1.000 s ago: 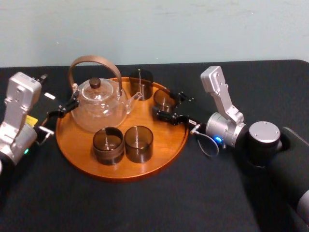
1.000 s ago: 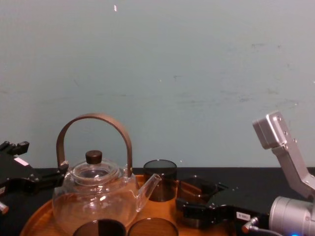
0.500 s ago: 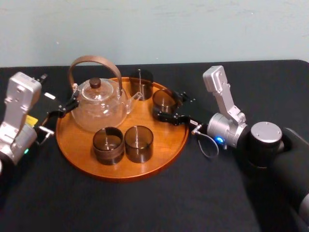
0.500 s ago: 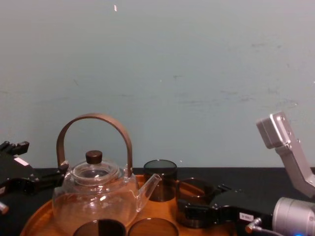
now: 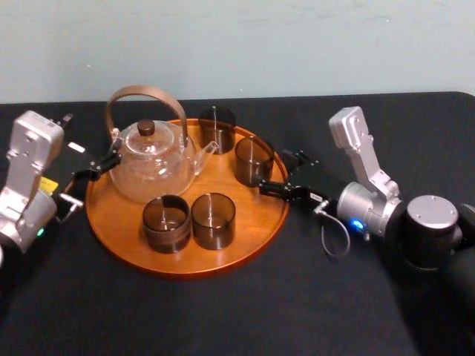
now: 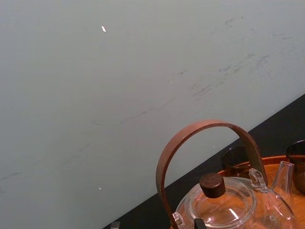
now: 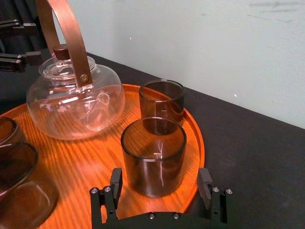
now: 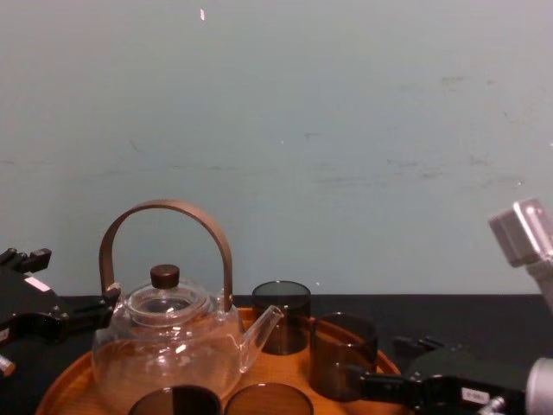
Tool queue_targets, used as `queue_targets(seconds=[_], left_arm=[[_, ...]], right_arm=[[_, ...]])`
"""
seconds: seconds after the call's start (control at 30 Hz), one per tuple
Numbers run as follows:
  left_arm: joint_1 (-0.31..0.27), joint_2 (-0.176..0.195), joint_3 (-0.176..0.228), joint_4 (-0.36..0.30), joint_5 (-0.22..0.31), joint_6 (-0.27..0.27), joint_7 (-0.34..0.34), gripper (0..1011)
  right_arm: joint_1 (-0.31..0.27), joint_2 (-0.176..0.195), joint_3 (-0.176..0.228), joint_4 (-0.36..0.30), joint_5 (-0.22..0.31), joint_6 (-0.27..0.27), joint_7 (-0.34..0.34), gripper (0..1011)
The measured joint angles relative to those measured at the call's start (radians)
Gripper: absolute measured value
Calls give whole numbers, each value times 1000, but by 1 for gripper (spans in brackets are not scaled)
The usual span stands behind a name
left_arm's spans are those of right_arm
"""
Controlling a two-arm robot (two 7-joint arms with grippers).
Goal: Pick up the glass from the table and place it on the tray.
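Four dark smoky glasses stand on the round orange-brown tray. The nearest to my right gripper is a glass upright just inside the tray's right rim. My right gripper is open, drawn back just right of that glass, its fingers apart and not touching it. At the tray's left edge, beside the teapot, my left gripper hangs open and idle.
The glass teapot with its brown hoop handle fills the tray's left half. One glass stands at the back, two more at the front. The black table surrounds the tray.
My right gripper has let go of the glass and pulled back to the right. The glass stays upright on the tray. The left arm has not moved.
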Motion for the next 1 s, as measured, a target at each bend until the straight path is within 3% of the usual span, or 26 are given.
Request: queue_targets(seconds=[0.3, 0.37, 0.57, 0.8, 1.0], left_arm=[[0, 0, 0, 0, 0, 0, 0, 1010], [0, 0, 0, 0, 0, 0, 0, 1009], [0, 0, 0, 0, 0, 0, 0, 1009], [0, 0, 0, 0, 0, 0, 0, 1010], [0, 0, 0, 0, 0, 0, 0, 1010]], right_arm=[[-87, 65, 26, -131, 42, 17, -8, 1002], [-127, 93, 47, -188, 63, 17, -19, 1003], [-194, 141, 102, -272, 102, 2, -55, 1002], [-235, 171, 163, -308, 131, -21, -96, 1002], [-243, 175, 197, -306, 138, -33, -124, 1002]])
